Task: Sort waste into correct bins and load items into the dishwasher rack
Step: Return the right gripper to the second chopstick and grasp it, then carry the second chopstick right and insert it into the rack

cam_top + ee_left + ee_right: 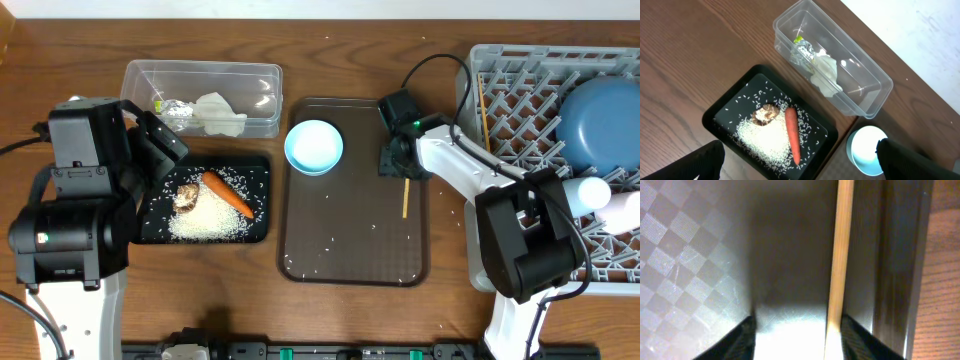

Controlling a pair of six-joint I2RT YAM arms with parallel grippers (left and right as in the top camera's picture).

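Straddling the wooden chopstick (837, 255) on the right side of the brown tray (350, 240), the right gripper (799, 335) is standing apart; sitting off-centre, the stick is risking skidding free. The left gripper (805, 160) is gaping.

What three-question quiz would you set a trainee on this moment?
1. True or false: the orange carrot lies in the black tray with the white rice.
2. Multiple choice: what lies between the fingers of the right end effector? A. a wooden chopstick; B. the carrot; C. the rice.
3. Short answer: which dish stands on the brown tray?

Key: 1. True. 2. A. 3. The light-blue cup.
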